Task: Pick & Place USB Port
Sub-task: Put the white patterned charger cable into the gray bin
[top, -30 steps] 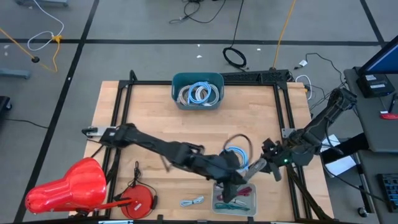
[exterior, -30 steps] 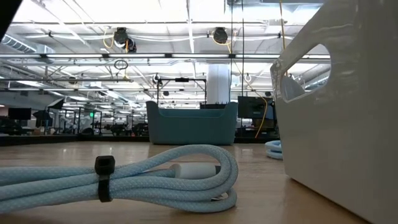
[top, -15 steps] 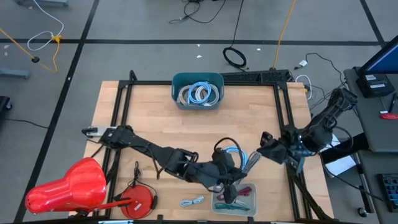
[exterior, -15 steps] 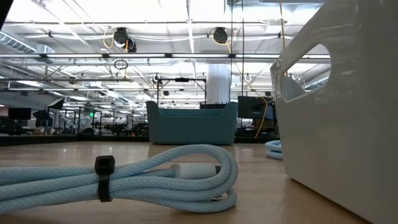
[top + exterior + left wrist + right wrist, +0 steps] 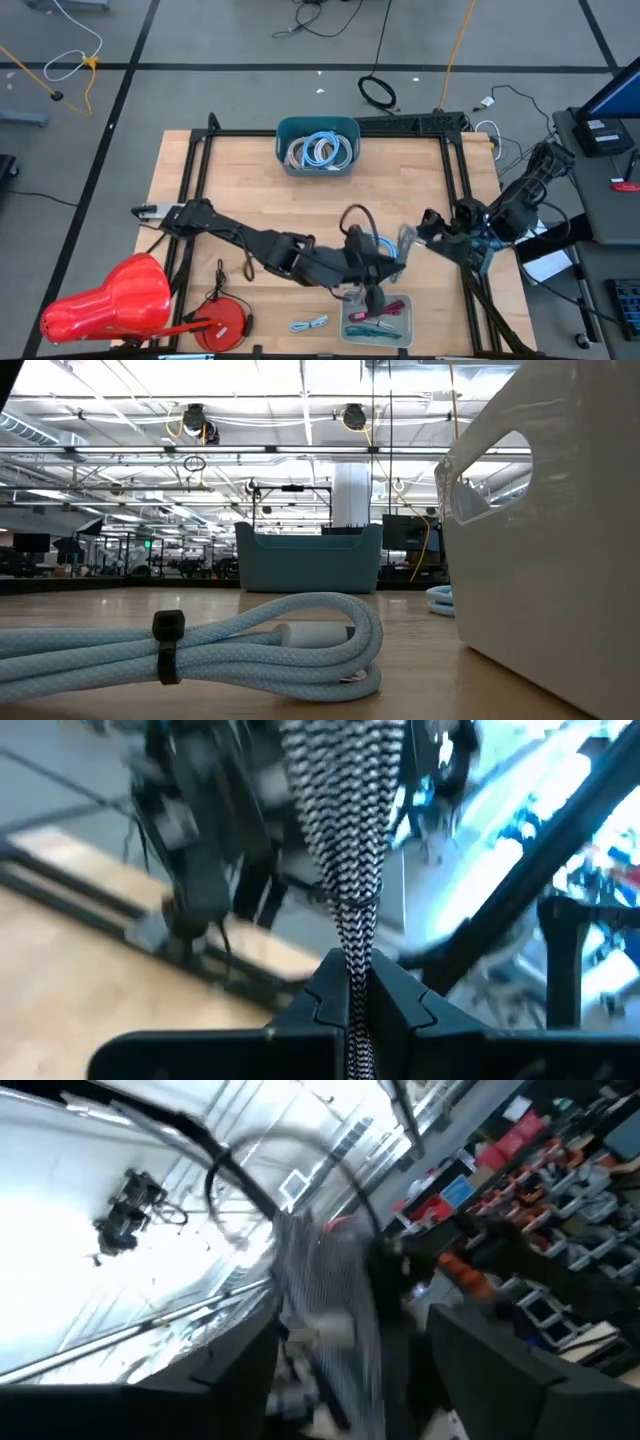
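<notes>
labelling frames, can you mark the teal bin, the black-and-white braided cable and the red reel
teal bin (image 5: 318, 126), high view, far rim
black-and-white braided cable (image 5: 348, 830), left wrist view, braid above the left gripper's fingers
red reel (image 5: 226, 322), high view, disc centre

High view: table (image 5: 240, 190) at frame centre; bin (image 5: 318, 147) at its upper middle edge, holding coiled cables (image 5: 320, 152). Tray (image 5: 379, 322) at lower middle edge, with a cable bundle (image 5: 309, 324) just left of it. Left gripper (image 5: 362, 262) above the tray, clamping a braided cable (image 5: 345, 840); right gripper (image 5: 420, 235) to its right. Low view: the bundle lies in the foreground, left of the tray wall (image 5: 560, 550)
</notes>
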